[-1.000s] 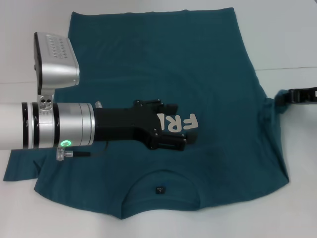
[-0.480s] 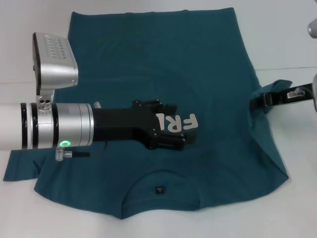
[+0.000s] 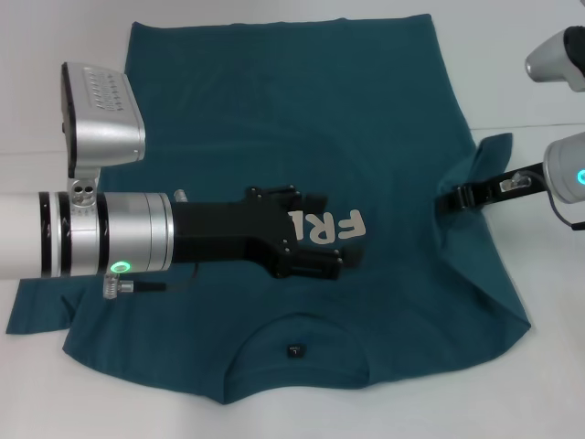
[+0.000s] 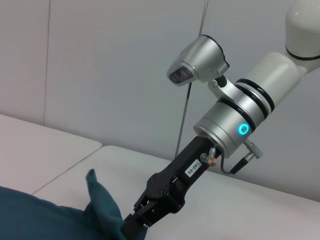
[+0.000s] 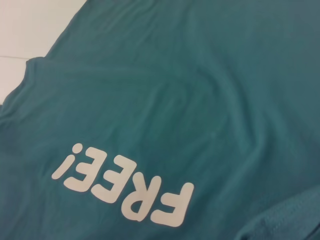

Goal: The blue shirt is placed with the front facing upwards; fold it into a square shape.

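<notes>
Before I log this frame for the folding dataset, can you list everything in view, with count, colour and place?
blue shirt: one, dark teal-blue, spread front-up across the table, collar nearest the robot, its sleeve on the robot's right lifted and drawn inward.
"FREE" lettering: one, cream, on the shirt's chest.
neck tag: one, small, dark, inside the collar.
table: one, white, under the shirt.
left tool: one, black, on a silver and white arm, over the chest lettering.
right tool: one, black, on a silver arm, pinching the shirt's right sleeve.
</notes>
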Robot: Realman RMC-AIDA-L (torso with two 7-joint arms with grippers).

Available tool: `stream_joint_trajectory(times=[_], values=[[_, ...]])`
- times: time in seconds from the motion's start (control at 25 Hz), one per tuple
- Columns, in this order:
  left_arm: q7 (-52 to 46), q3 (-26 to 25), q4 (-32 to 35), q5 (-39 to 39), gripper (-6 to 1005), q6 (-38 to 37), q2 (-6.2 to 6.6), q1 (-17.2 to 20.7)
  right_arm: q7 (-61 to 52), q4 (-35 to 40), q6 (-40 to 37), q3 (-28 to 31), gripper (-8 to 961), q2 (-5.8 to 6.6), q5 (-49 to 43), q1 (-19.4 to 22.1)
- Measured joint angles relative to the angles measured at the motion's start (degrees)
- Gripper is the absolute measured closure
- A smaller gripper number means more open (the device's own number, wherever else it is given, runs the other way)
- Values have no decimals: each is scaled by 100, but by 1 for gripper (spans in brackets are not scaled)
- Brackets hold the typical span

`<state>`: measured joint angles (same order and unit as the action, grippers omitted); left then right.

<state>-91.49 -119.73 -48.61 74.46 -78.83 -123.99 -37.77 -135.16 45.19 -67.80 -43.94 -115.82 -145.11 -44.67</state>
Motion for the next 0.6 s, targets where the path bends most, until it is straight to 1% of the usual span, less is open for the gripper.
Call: stream_joint_trajectory(times=[0.32, 0.6], values=[[0, 3, 1, 7, 109, -13, -2, 15, 16, -450, 236, -209, 892, -19, 0, -149], [-1, 3, 1, 8, 111, -18, -9, 24, -4, -522, 302, -332, 888, -52, 0, -163]])
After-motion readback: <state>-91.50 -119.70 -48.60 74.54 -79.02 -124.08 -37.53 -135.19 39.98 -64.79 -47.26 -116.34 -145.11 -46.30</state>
